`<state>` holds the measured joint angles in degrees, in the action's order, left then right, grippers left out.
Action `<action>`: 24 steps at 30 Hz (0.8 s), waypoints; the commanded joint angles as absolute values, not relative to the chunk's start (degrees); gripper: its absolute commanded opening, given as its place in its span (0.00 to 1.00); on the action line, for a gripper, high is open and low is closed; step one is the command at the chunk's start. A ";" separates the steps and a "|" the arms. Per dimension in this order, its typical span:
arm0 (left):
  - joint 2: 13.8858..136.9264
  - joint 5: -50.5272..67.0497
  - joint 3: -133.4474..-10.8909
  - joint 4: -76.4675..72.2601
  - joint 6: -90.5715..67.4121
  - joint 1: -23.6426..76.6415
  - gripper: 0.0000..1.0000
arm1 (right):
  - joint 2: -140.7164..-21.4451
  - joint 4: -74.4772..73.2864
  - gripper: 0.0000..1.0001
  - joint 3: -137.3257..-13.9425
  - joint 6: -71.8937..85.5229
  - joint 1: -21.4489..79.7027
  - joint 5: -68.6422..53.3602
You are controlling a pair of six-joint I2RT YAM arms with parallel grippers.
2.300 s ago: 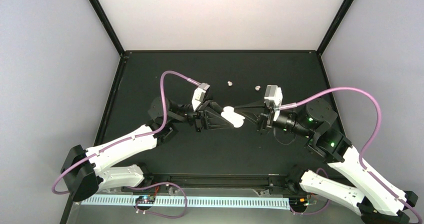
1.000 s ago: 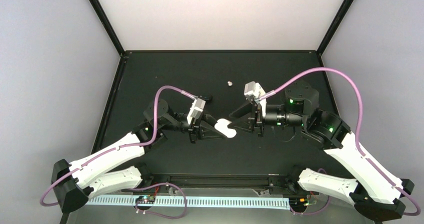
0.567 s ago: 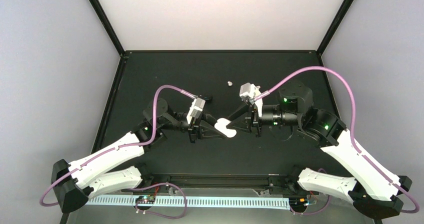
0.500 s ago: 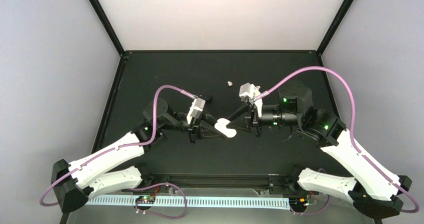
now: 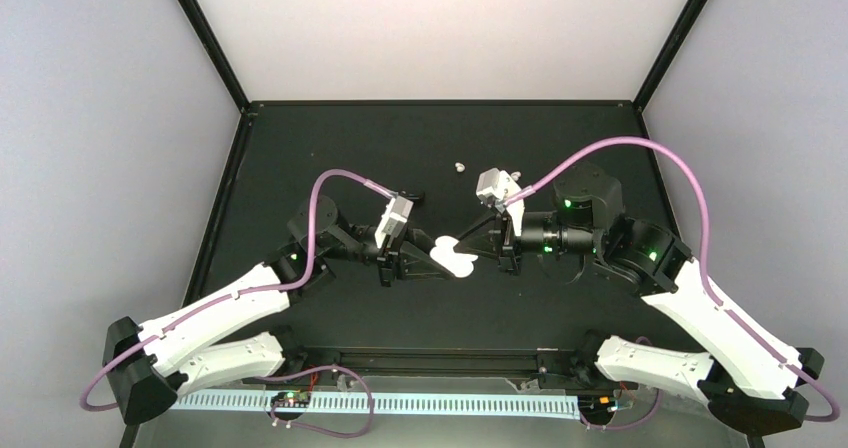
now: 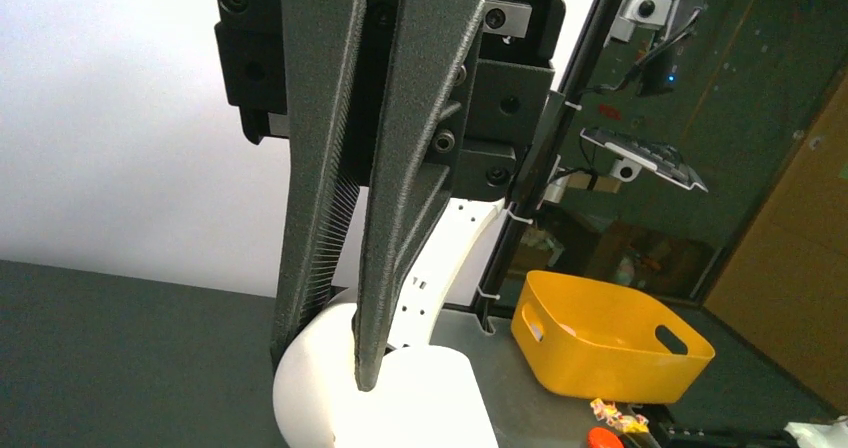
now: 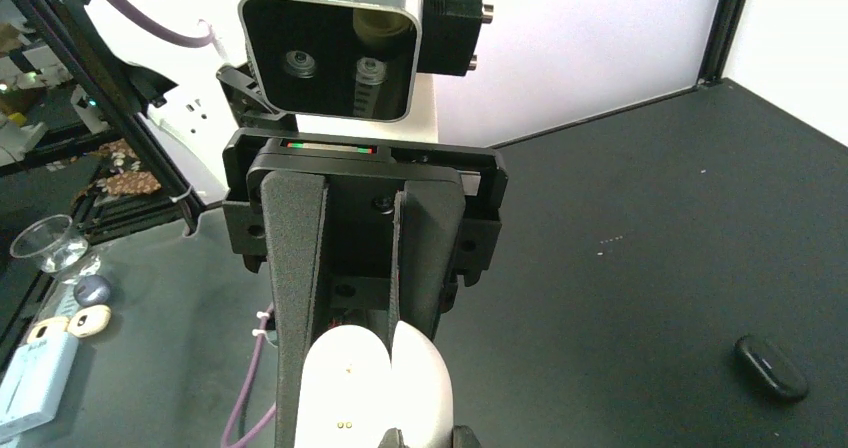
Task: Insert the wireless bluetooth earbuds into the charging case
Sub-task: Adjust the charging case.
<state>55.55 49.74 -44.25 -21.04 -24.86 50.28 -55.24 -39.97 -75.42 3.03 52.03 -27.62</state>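
Note:
The white charging case point(image 5: 453, 258) hangs open over the black table point(image 5: 560, 148). My left gripper point(image 5: 438, 260) holds it from the left, shut on it. My right gripper point(image 5: 477, 252) faces it from the right and is shut on one half of the case. The right wrist view looks head-on at the left gripper's fingers point(image 7: 293, 298) flanking the case point(image 7: 345, 398). Tiny gold contacts show on the case's inner face. In the left wrist view the right gripper's fingers point(image 6: 400, 218) pinch the rim of the case point(image 6: 420, 408). One white earbud point(image 5: 459, 167) lies on the table behind the grippers.
A black oval object point(image 5: 415, 196) lies on the table just behind the left wrist camera; it also shows as the black oval point(image 7: 770, 366) in the right wrist view. A yellow bin point(image 6: 610, 333) stands beyond the table's edge. Black frame posts point(image 5: 205, 38) and pale walls enclose three sides.
The right gripper has slid a little left onto the case and its fingers have closed on one half. The left gripper has kept its hold and barely moved.

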 commanded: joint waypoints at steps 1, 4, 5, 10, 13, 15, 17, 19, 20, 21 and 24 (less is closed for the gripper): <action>56.55 48.96 -47.19 -22.58 -25.40 50.54 0.09 | -54.69 -39.43 0.01 -76.36 2.72 53.42 -25.40; 56.68 48.38 -46.85 -22.29 -25.81 50.54 0.30 | -53.22 -37.50 0.01 -75.60 2.51 53.66 -23.98; 56.65 48.16 -46.70 -22.18 -25.93 50.54 0.41 | -52.58 -36.66 0.01 -75.25 2.42 53.70 -23.53; 56.69 47.50 -45.75 -21.95 -26.60 50.54 0.81 | -49.90 -33.44 0.01 -74.22 1.14 53.75 -21.85; 56.86 47.09 -44.80 -24.28 -28.33 50.54 0.92 | -48.25 -31.29 0.01 -73.26 -0.46 53.78 -20.35; 57.01 46.14 -44.00 -27.43 -30.75 50.54 0.92 | -47.35 -30.13 0.01 -72.60 -1.70 53.99 -18.60; 57.40 45.10 -43.61 -30.46 -32.38 50.54 0.92 | -47.03 -29.58 0.01 -72.27 -3.35 55.15 -15.87; 57.85 43.87 -44.16 -31.52 -32.65 50.54 0.92 | -47.34 -29.88 0.01 -72.44 -5.25 57.28 -12.12; 57.96 43.22 -44.43 -31.34 -32.49 50.58 0.92 | -47.63 -30.13 0.01 -72.62 -6.28 58.88 -9.65; 58.00 42.61 -44.61 -31.15 -32.26 50.54 0.92 | -47.97 -30.29 0.01 -72.75 -7.45 60.68 -7.00; 58.08 41.18 -44.90 -30.91 -30.54 50.54 0.91 | -49.17 -31.30 0.01 -73.49 -9.65 64.36 -2.33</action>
<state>57.78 44.25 -43.68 -28.12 -31.07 50.28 -47.79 -31.68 -72.97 -4.86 60.42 -11.81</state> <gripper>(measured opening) 0.915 0.055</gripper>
